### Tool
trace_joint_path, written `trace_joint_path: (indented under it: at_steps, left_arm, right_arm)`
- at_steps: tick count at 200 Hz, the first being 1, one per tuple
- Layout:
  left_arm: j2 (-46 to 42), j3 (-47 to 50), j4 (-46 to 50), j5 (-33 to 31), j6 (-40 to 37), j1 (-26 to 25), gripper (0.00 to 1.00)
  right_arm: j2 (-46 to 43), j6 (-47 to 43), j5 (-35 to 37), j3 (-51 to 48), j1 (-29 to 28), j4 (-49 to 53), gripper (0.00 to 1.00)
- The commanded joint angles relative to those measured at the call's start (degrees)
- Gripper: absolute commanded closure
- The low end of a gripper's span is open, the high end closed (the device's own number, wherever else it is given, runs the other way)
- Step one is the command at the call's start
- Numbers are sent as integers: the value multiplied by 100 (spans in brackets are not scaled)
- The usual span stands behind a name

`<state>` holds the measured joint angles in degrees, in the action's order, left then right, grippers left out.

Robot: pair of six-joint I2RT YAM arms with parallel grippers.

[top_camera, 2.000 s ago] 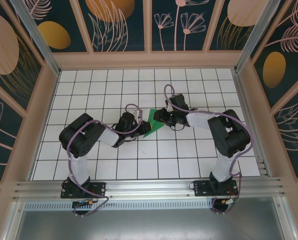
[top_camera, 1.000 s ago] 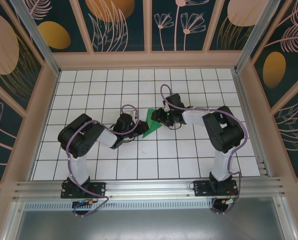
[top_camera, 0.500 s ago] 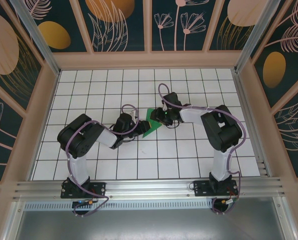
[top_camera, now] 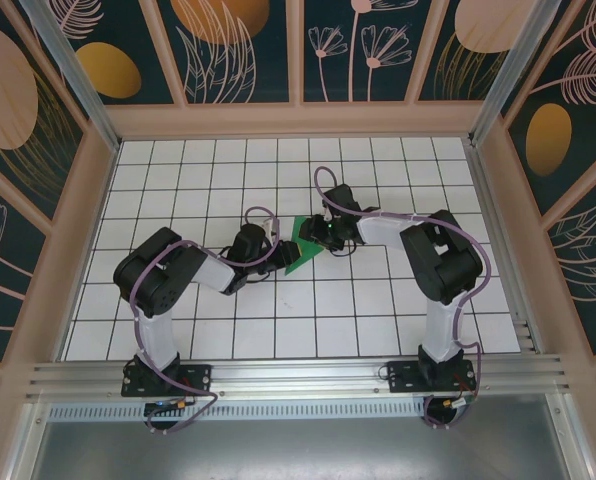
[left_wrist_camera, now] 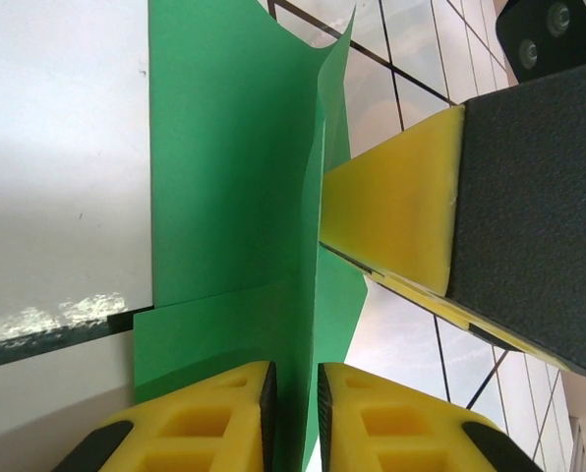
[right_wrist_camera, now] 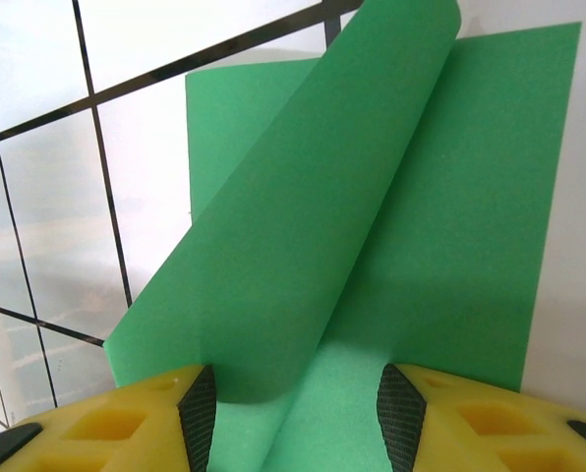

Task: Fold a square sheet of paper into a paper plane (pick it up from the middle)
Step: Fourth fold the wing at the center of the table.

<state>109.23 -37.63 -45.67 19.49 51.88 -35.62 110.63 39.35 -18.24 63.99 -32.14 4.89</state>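
Two yellow fingers (left_wrist_camera: 214,413) of my left gripper (left_wrist_camera: 291,379) stand almost together around an upright crease in the paper (left_wrist_camera: 234,147). I cannot tell whether they actually pinch it. The rest of the sheet lies flat on the white tiles beyond. My right gripper (right_wrist_camera: 293,393) is released, with its jaws well apart. A curled flap of the green sheet rises between them and brushes one pad. Seen from the left wrist, one of its fingers (left_wrist_camera: 391,211) sits against the crease from the far side. From above, both arms meet over the paper near the middle of the desk (top_camera: 358,300).
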Motion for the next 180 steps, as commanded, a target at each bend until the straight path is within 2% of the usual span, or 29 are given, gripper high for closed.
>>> trace_joint_path:
  at_steps: [1,24,83,108,140,180]
  left_arm:
    - [94,-97,380,-42,-193,62,81]
    - [1,-95,428,-29,-234,55,82]
    - [-777,172,978,-234,-422,154,68]
    - [-1066,312,1086,-261,-435,194,66]
    - [-1066,294,1086,-334,-474,222,65]
    - [-616,-74,1104,-108,-551,230,62]
  right_arm:
    - [460,50,440,-53,-75,530,47]
    - [494,55,481,-20,-93,591,47]
    - [614,123,881,110,-152,962,47]
    - [644,159,1032,166,-173,1091,47]
    - [697,200,1060,210,-191,1155,46]
    - [693,221,1024,228,-212,1149,46]
